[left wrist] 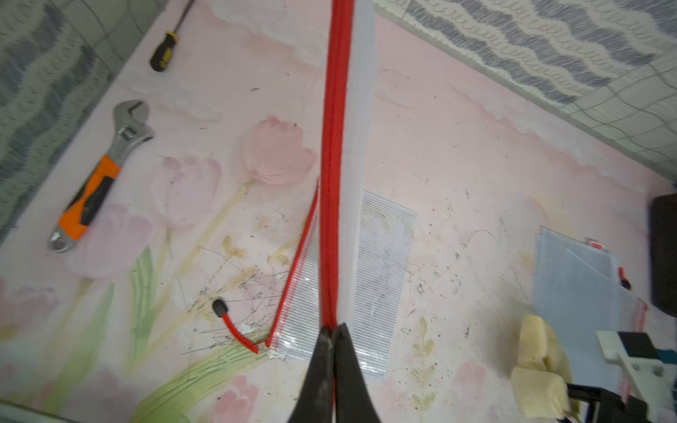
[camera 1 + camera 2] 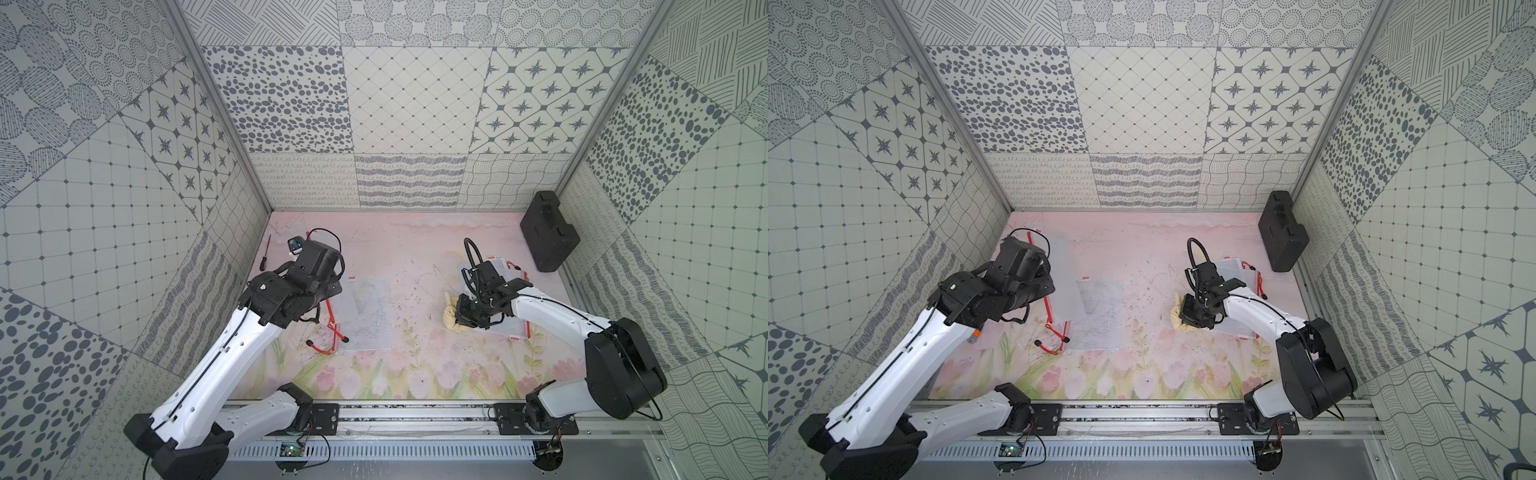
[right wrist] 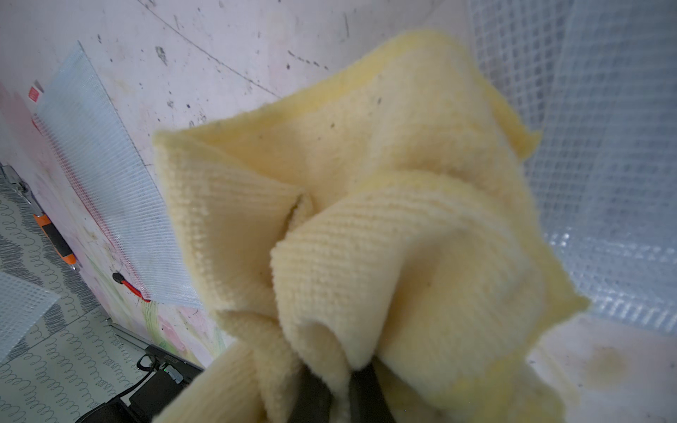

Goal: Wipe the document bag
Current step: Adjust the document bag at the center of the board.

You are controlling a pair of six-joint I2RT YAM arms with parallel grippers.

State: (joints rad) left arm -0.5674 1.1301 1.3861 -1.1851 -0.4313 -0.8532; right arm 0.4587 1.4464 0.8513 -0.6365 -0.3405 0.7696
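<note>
Right tool, nearest the rail, is pinched tight on a bunched yellow cloth, its jaws almost buried in the folds. In both top views the cloth sits at the near corner of a pile of bags, touching it or just over it; I cannot tell which. Toward the middle of the worktop a second bag lies flat, its red cord pull trailing beside it, with grey smears across its mesh face. Left tool is closed hard on the red zip edge of the document bag, which it holds lifted on edge close by the flat one and well apart from the cloth. Farther off along the left wall lie a wrench and a screwdriver, and a black case stands in the far right corner. By my reading the setting-up is done: the cloth is in grip and a bag is picked up and presented. The wiping of that bag looks not yet begun, since cloth and bag are not together. What is left is to bring them together, stroke its faces and set it down. Whether the pile is finished work cannot be told.
</note>
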